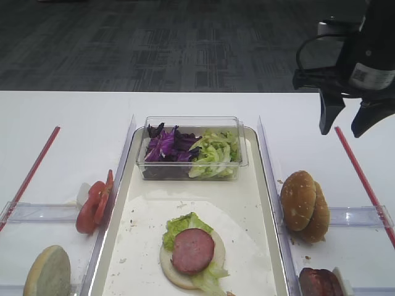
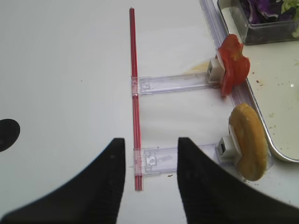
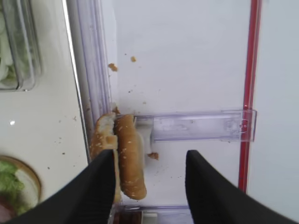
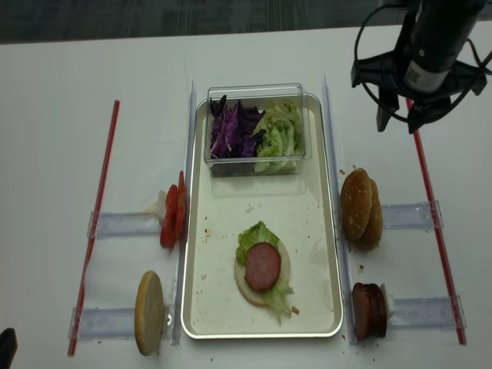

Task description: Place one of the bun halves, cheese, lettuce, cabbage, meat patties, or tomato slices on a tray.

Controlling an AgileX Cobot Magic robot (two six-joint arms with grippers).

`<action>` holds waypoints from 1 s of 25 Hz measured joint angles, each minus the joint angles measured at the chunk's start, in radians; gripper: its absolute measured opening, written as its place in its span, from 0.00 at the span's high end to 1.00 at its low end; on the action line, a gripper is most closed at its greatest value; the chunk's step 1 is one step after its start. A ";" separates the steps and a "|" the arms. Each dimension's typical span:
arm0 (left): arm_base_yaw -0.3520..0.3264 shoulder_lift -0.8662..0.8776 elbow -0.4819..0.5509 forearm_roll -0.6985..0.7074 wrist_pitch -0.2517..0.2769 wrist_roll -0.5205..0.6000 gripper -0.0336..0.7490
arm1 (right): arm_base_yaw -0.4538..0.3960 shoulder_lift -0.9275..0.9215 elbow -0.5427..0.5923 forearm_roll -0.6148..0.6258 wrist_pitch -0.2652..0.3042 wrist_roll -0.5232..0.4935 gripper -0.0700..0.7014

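Observation:
The tray holds a pale bun half topped with lettuce and a meat patty. A clear tub at its far end holds cabbage and more lettuce. Two sesame bun halves stand on edge right of the tray, with meat patties nearer. Tomato slices and a pale bun half stand on the left. My right gripper hangs open and holds nothing, above the table beyond the sesame buns. My left gripper is open and holds nothing, over bare table left of the pale bun.
Red strips and clear plastic holders lie on both sides of the tray. The clear tub fills the tray's far end. Crumbs lie on the tray and on the table by the buns.

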 joint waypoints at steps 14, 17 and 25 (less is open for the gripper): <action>0.000 0.000 0.000 0.000 0.000 0.000 0.59 | -0.049 -0.080 0.030 -0.010 0.003 -0.084 0.44; 0.000 0.000 0.000 0.000 0.000 0.000 0.59 | -0.049 -0.138 0.097 -0.018 0.003 -0.096 0.44; 0.000 0.000 0.000 0.000 0.000 0.000 0.59 | -0.049 -0.348 0.266 -0.023 0.006 -0.104 0.44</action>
